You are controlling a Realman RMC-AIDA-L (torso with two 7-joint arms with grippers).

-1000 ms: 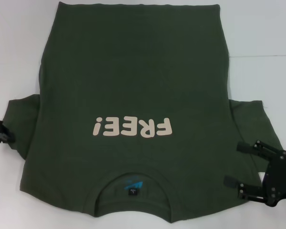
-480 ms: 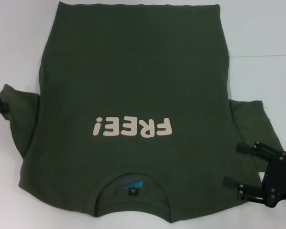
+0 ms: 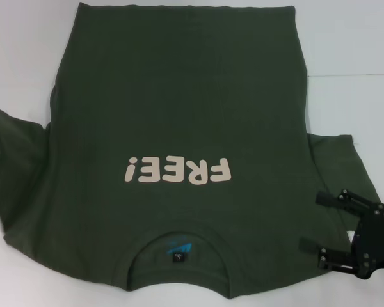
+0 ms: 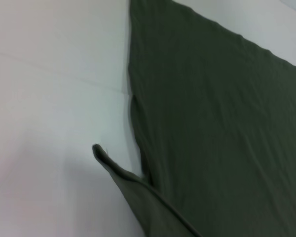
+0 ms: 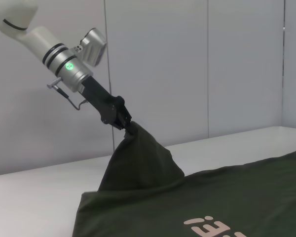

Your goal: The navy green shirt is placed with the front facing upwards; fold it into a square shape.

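While the left gripper (image 5: 124, 123), jaws clamped on the sleeve (image 5: 138, 158), lifts the navy green shirt (image 3: 179, 128), the right gripper (image 3: 320, 224) hovers open-jawed; slippage could wrinkle the fold.

You are getting open white table (image 3: 352, 45) along both far sides of navy green shirt (image 3: 179, 96); gripper could pass there. Left gripper (image 5: 122, 120) is pinching left sleeve, holding it raised off table and blocking that edge. Right gripper (image 3: 320, 224) is sitting open over right sleeve, crowding near-right corner.
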